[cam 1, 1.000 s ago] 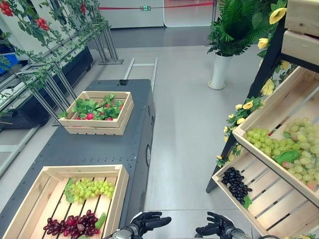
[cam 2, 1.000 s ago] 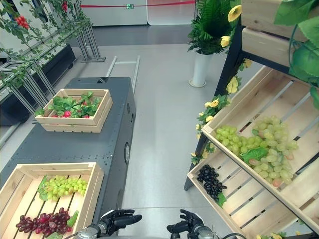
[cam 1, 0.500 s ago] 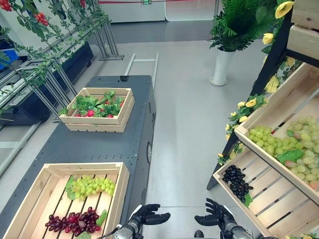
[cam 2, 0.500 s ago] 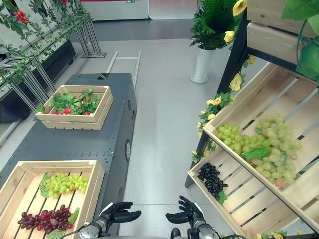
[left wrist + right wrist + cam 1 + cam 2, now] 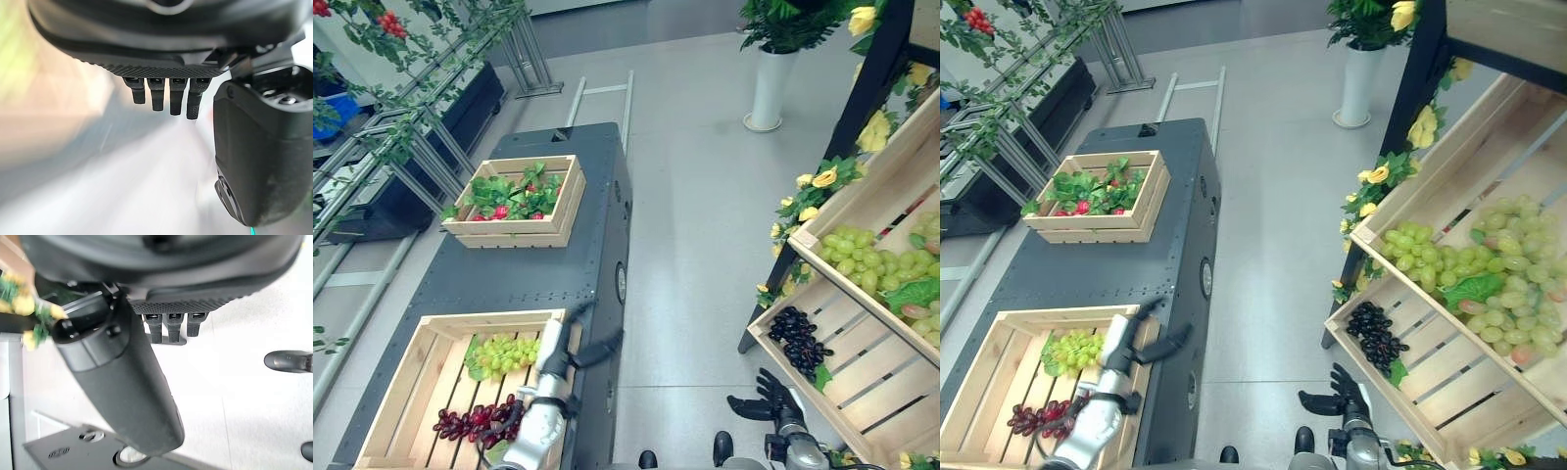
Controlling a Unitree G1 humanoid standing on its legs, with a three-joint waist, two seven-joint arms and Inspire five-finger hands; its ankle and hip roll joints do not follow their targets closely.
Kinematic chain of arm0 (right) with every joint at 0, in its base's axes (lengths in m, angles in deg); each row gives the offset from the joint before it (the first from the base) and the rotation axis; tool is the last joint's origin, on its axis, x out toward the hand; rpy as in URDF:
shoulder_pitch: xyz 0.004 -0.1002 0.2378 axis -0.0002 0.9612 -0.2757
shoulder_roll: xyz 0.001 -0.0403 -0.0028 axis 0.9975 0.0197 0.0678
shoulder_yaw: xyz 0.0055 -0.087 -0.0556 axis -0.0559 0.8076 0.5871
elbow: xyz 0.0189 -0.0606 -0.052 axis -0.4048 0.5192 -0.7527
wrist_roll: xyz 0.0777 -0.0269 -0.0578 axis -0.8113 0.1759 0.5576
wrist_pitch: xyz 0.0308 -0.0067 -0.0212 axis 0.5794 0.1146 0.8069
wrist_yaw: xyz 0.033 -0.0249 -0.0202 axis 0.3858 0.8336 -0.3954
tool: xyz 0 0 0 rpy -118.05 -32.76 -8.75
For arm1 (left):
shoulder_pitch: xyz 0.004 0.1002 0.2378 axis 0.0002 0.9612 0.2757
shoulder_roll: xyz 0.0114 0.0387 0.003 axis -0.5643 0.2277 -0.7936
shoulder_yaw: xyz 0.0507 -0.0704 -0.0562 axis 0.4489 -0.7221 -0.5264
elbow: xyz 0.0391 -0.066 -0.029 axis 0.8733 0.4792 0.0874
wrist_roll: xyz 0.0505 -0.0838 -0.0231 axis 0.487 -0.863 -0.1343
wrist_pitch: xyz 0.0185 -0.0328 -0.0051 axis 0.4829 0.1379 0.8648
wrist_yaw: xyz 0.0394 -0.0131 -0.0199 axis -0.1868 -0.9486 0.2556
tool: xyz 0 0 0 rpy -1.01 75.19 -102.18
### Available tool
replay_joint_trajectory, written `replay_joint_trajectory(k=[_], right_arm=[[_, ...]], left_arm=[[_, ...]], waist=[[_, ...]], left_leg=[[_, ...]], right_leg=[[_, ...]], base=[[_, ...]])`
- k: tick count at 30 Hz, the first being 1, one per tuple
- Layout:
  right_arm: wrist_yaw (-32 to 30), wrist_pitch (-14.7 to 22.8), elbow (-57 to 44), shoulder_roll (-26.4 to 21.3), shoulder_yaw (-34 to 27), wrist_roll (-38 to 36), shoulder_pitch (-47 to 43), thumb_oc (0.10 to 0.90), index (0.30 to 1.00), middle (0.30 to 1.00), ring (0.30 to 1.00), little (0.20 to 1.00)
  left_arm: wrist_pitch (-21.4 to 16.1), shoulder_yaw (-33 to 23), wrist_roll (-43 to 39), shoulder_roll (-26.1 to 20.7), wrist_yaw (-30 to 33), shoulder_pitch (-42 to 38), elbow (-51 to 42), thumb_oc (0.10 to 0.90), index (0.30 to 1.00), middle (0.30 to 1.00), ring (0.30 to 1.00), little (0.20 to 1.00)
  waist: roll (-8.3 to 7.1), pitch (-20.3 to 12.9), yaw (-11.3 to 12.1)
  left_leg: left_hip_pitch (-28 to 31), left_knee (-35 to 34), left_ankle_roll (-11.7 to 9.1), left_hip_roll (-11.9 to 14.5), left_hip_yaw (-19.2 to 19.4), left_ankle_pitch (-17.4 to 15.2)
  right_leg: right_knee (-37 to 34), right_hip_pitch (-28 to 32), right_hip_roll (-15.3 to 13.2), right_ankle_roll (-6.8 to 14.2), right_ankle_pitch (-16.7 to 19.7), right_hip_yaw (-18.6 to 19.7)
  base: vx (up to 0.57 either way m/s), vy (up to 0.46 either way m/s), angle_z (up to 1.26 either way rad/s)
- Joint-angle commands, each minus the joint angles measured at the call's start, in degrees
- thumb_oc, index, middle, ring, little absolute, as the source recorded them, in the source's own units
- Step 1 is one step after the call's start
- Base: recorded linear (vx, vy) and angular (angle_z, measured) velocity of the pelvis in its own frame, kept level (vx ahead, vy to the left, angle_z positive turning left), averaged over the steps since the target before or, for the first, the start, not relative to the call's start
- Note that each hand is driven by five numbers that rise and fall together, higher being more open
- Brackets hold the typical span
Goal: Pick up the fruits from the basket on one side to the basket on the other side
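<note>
Sitting in our near wooden crate on the dark table, green grapes and red grapes, our left hand over the crate's right rim, fingers straight and empty, right hand spread loose, empty, beside the black grapes on the shelf crate

Two wooden crates sit on the dark tabletop: the near crate holds one green grape bunch and one dark red bunch; the far crate holds leafy greens with red fruit. Three shelf crates: top, middle, lower. One white planter.
</note>
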Motion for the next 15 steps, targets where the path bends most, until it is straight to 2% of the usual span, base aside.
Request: replay_joint_trajectory(k=[1, 3, 4, 6, 9, 12, 13, 15], right_arm=[[5.7, 4.1, 0.6, 0.9, -0.1, -4.3, -3.5, 0.800, 0.900, 0.900, 0.900, 0.900], [7.3, 4.7, 2.5, 0.5, 0.2, -6.2, -4.2, 0.800, 0.900, 0.900, 0.900, 0.900], [8.5, 4.7, 2.9, 0.2, 0.4, -6.9, -4.6, 0.800, 0.900, 0.900, 0.900, 0.900], [9.8, 5.1, 3.6, -0.8, 1.3, -8.0, -6.2, 0.800, 0.900, 0.900, 0.900, 0.900], [10.1, 5.0, 5.0, -2.3, 2.3, -9.7, -8.9, 0.800, 0.900, 0.900, 0.900, 0.900], [12.1, 4.2, 5.7, -2.8, 2.5, -11.3, -10.0, 0.800, 0.900, 0.900, 0.900, 0.900], [13.1, 4.0, 5.8, -3.0, 3.3, -11.7, -10.9, 0.800, 0.900, 0.900, 0.900, 0.900], [13.0, 3.8, 5.8, -3.5, 3.7, -11.9, -11.7, 0.800, 0.900, 0.900, 0.900, 0.900]], left_arm=[[-5.1, -5.1, 6.7, -8.5, 12.0, -4.5, -0.7, 0.800, 0.900, 0.900, 0.900, 0.900], [0.7, -7.4, 13.1, -12.1, 18.1, -5.4, 0.5, 0.800, 0.900, 0.900, 0.900, 0.900], [1.6, -7.9, 13.0, -13.8, 18.6, -6.2, 1.5, 0.800, 0.900, 0.900, 0.900, 0.900], [6.1, -8.2, 12.8, -17.4, 20.8, -8.7, 3.0, 0.800, 0.900, 0.900, 0.900, 0.900], [9.3, -8.7, 9.5, -20.8, 23.6, -12.1, 7.2, 0.800, 0.900, 0.900, 0.900, 0.900], [10.7, -9.3, 6.1, -22.5, 21.6, -14.7, 11.0, 0.800, 0.900, 0.900, 0.900, 0.900], [12.4, -8.4, 8.9, -23.1, 20.8, -16.2, 12.7, 0.800, 0.900, 0.900, 0.900, 0.900], [13.7, -7.2, 11.1, -23.7, 20.7, -16.8, 13.1, 0.800, 0.900, 0.900, 0.900, 0.900]], waist=[[-3.80, -0.2, 2.1], [-3.86, 0.3, 3.1], [-3.78, 0.7, 3.3], [-3.67, 3.1, 3.8], [-3.99, 6.5, 4.2], [-4.70, 8.4, 4.4], [-5.48, 10.0, 4.6], [-5.84, 11.0, 4.7]], left_leg=[[-4.1, 0.1, 2.7, -6.8, -0.6, -1.0], [-5.2, 0.3, 2.4, -6.7, -1.3, 0.0], [-6.1, 1.2, 2.4, -6.6, -1.7, 0.1], [-9.0, 4.5, 2.4, -6.3, -2.1, 0.1], [-12.3, 7.5, 2.0, -5.9, -2.2, 0.3], [-13.9, 9.7, 1.9, -5.6, -1.4, -0.3], [-15.9, 12.0, 1.8, -5.5, -0.9, -0.8], [-17.6, 14.1, 1.6, -5.3, -0.1, -1.1]], right_leg=[[0.4, 2.8, 0.1, -1.5, -5.8, -1.6], [2.0, 1.8, -0.1, -1.9, -6.4, -3.2], [3.9, 0.8, -0.4, -2.2, -7.2, -3.9], [9.9, -2.8, -0.8, -2.9, -9.2, -5.2], [14.2, -6.1, -0.8, -3.6, -10.5, -6.2], [15.3, -7.1, -0.7, -3.9, -11.1, -7.0], [16.5, -8.4, -0.7, -4.2, -11.3, -7.5], [17.6, -9.4, -0.9, -4.4, -11.5, -8.2]], base=[[0.04, 0.018, 0.13], [0.02, 0.025, 0.24], [-0.05, 0.034, 0.29], [-0.18, 0.042, 0.25], [-0.21, -0.003, 0.26], [-0.12, -0.017, 0.11], [-0.18, -0.003, 0.02], [-0.15, 0.037, 0.08]])
